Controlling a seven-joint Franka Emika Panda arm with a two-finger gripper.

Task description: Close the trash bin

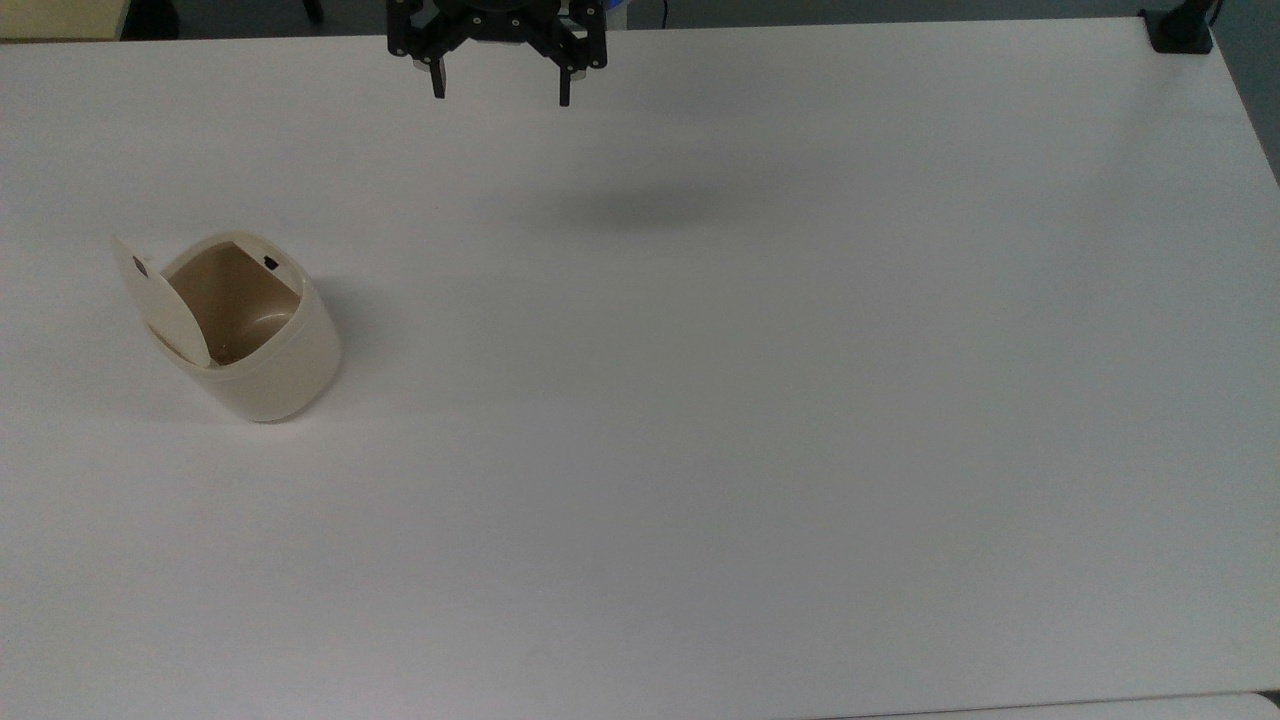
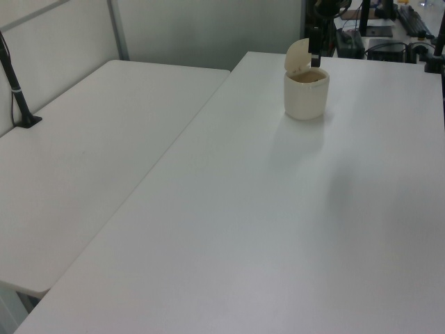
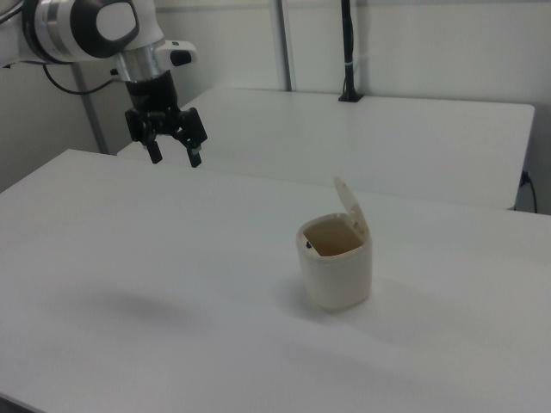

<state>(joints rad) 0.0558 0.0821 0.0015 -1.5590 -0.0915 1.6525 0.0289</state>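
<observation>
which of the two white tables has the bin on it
The table under the gripper, nearer in the right view: the trash bin stands on it, lid raised. The adjoining table behind carries a black pole.

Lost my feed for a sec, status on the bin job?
Gripper open, holding nothing, up off the table, well apart from the trash bin. Bin upright, lid raised, not yet closed. Bare tabletop between gripper and bin.
</observation>
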